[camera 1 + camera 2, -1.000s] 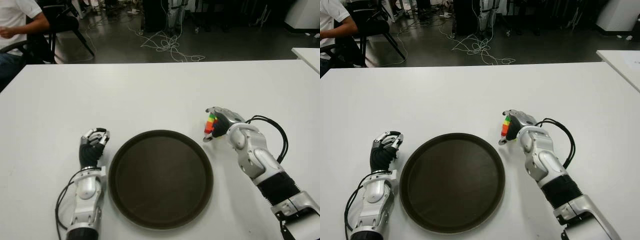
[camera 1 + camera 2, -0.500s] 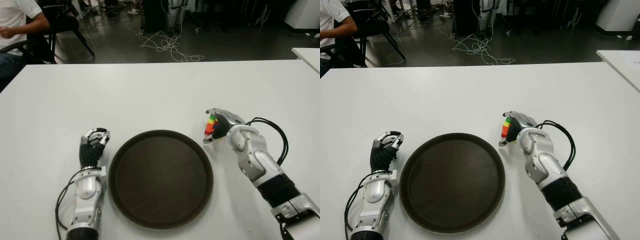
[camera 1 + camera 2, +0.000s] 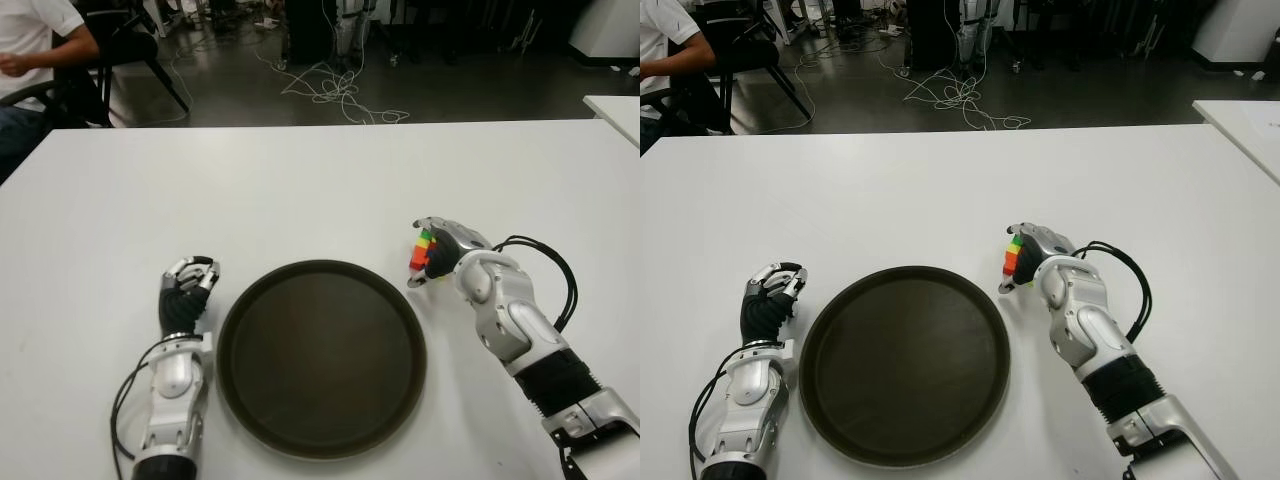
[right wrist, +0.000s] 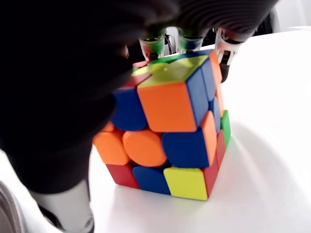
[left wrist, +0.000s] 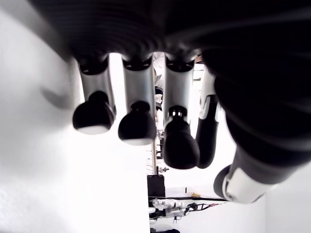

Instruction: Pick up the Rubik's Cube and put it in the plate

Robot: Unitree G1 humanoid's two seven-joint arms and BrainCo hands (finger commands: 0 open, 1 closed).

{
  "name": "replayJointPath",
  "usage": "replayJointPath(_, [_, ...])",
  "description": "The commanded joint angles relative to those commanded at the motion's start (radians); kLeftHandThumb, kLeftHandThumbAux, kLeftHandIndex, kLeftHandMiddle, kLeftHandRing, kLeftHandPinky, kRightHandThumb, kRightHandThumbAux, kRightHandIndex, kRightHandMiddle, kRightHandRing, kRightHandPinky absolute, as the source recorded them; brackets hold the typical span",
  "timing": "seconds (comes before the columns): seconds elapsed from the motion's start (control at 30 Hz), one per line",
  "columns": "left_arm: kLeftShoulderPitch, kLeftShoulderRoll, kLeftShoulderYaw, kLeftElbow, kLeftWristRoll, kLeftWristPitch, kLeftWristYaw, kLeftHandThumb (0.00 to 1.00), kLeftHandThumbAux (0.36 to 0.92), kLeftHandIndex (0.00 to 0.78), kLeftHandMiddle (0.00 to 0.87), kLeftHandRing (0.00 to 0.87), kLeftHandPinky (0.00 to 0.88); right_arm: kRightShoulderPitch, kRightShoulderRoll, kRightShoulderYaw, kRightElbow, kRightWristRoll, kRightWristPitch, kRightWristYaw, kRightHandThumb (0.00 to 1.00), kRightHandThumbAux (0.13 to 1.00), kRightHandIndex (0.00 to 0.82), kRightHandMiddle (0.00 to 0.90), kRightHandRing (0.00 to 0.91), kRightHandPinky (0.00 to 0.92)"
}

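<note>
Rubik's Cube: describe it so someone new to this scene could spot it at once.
On the white table, find the dark round plate. Just beyond its right rim, the right hand is open around the Rubik's Cube, the only multicoloured thing here, showing orange, blue, yellow, red and green tiles.

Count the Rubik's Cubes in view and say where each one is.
1. The Rubik's Cube sits on the white table just off the plate's far right rim, with the right hand open around it. The left hand, left of the plate, holds nothing.
</note>
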Motion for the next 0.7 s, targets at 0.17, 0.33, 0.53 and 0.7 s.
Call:
replayJointPath(0.17, [-0.002,0.002,0.000,0.006,0.003,-0.007,0.003,0.717,0.700,0.445,0.804,0.833,0.834,0.009,0.014,-0.016,-0.007,0.006,0.004,-0.034,0.000,0.784,0.046,0.080,0.079,0.082])
replayJointPath(0.33, [-0.003,0.002,0.000,0.011,0.007,-0.014,0.008,0.717,0.700,0.445,0.804,0.834,0.833,0.024,0.035,-0.040,-0.013,0.018,-0.007,-0.100,0.000,0.768,0.142,0.168,0.172,0.183])
replayJointPath(0.53, [-0.004,0.002,0.001,0.012,0.005,-0.015,0.010,0.717,0.700,0.445,0.803,0.834,0.835,0.043,0.052,-0.065,-0.027,0.039,-0.026,-0.167,0.000,0.799,0.280,0.276,0.288,0.316])
replayJointPath(0.7, [-0.005,0.001,0.003,0.012,-0.003,-0.013,0.006,0.717,0.700,0.445,0.803,0.832,0.833,0.050,0.058,-0.073,-0.032,0.035,-0.034,-0.210,0.020,0.812,0.373,0.361,0.381,0.421])
